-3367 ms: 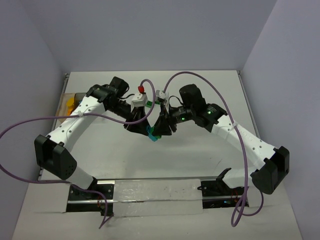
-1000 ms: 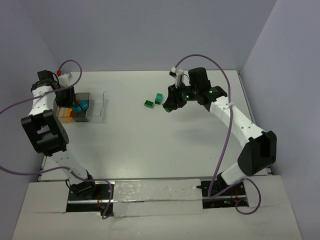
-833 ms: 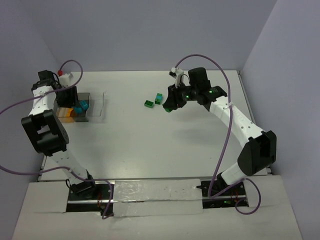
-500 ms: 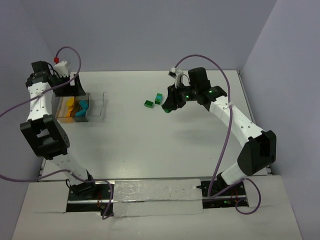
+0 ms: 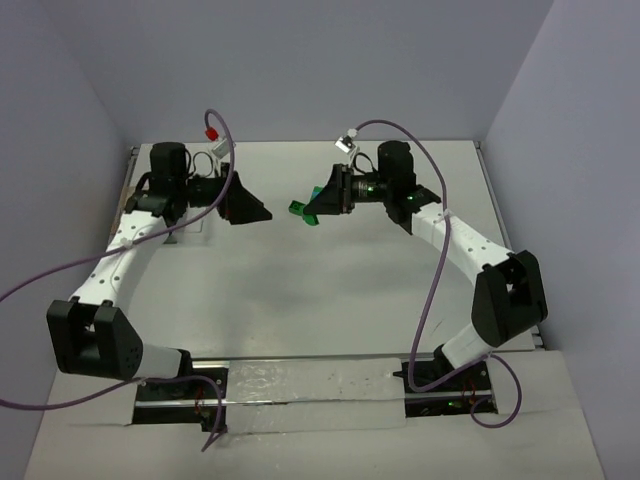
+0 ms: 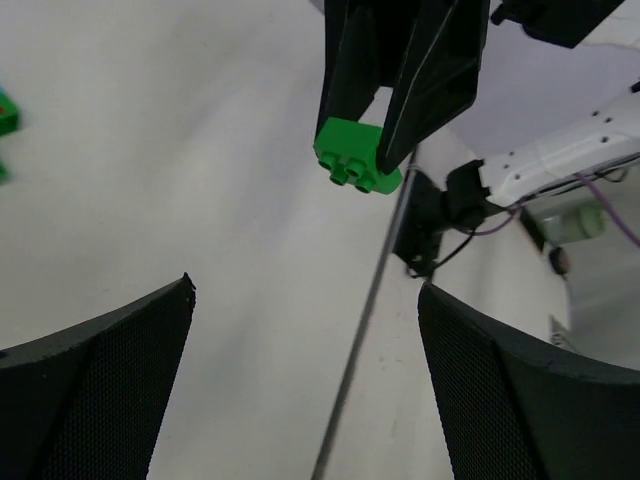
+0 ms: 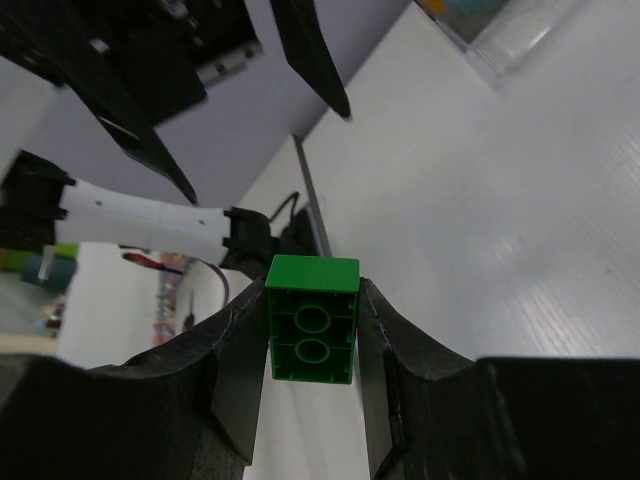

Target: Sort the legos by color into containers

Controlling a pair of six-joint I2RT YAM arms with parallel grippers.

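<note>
A small green brick [image 7: 312, 333] is pinched by its two long sides between the fingers of the right end effector [image 7: 312, 310]. Its hollow two-socket underside faces the wrist camera and its studs point away. Another green piece [image 6: 6, 108] lies on the surface, well apart. A clear tray [image 7: 515, 35] stands farther off, with coloured bits dimly visible inside.

White table [image 5: 320, 300], pale lilac walls [image 5: 300, 60], taped rail [image 5: 310, 385] along near edge
</note>
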